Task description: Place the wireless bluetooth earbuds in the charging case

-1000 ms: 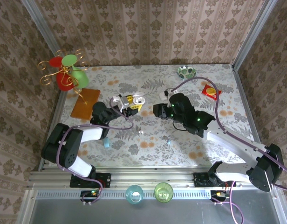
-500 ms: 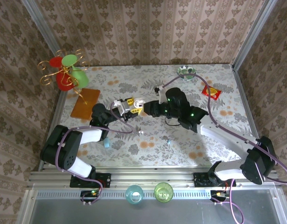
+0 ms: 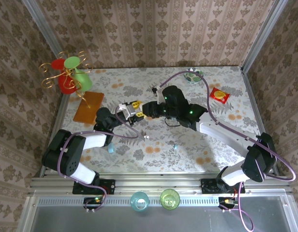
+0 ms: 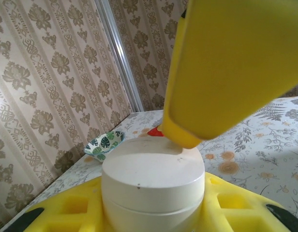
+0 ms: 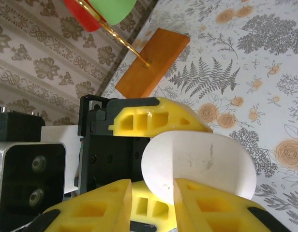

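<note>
Wireless bluetooth earbuds [image 3: 145,137], tiny pale plastic bits, are lying loose on the floral-print table [image 3: 226,140] in the top view, a second bit [image 3: 175,145] lying off to the right. Both are sitting nearer the bases than either set of fingers. The small light-blue rounded plastic piece is lying just beside the left forearm, apart from both grippers. Left gripper [image 3: 132,108] and right gripper [image 3: 148,110] are meeting tip to tip.

Left wrist: yellow left fingers [image 4: 67,212] are clamping the white round plastic charging case, and one right finger [image 4: 226,72] is touching its top.

Right wrist: right fingers [image 5: 91,208] are sitting slightly apart with the case just beyond them. Can't tell if they're gripping it.
</note>
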Motion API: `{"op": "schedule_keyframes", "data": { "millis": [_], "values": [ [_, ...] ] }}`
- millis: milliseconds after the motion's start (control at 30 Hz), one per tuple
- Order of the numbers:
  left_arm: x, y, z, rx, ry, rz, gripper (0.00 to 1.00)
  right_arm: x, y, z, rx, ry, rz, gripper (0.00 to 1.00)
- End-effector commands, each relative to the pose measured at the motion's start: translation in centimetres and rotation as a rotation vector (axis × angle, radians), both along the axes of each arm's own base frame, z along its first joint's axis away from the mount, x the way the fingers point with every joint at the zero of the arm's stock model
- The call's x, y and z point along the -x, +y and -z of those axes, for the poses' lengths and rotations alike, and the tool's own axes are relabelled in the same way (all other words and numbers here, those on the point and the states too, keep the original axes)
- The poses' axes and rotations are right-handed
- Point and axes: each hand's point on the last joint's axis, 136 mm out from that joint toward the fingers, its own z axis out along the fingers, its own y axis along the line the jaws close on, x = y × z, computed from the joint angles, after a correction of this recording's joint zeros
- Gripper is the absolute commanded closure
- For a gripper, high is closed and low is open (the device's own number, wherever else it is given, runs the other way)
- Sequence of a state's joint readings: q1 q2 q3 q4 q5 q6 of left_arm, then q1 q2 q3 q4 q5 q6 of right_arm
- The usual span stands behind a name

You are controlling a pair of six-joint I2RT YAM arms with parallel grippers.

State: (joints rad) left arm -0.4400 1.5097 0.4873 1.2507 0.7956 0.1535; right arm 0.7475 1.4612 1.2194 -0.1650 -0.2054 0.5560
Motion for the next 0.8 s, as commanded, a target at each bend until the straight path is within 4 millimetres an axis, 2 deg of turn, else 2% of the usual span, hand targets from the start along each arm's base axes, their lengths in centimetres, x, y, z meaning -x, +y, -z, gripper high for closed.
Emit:
{"op": "schedule_keyframes", "data": {
  "millis": [0, 67, 167, 267, 533, 767],
  "values": [
    [0.0, -0.1, -1.2, 0.031, -0.011, 0.0, 0.72, 0.1, -1.3, -1.1, 0.034, -0.098, 0.032, 0.61],
    [0.1, -0.2, -1.4, 0.044, 0.022, 0.022, 0.72, 0.3, -2.5, -1.8, 0.054, -0.177, 0.045, 0.54],
    [0.7, -0.3, -1.7, 0.063, 0.091, 0.085, 0.71, 0.1, -3.6, -0.9, 0.145, -0.296, 0.024, 0.4],
    [1.6, -0.5, -2.0, 0.073, 0.161, 0.167, 0.72, 0.0, -4.2, 0.3, 0.22, -0.397, -0.036, 0.32],
    [3.8, -0.6, -3.2, 0.081, 0.218, 0.274, 0.72, -1.1, -4.9, 0.2, 0.216, -0.422, -0.069, 0.3],
    [4.2, -0.8, -3.4, 0.078, 0.234, 0.303, 0.72, -1.3, -5.2, -0.4, 0.221, -0.446, -0.075, 0.3]
  ]
}}
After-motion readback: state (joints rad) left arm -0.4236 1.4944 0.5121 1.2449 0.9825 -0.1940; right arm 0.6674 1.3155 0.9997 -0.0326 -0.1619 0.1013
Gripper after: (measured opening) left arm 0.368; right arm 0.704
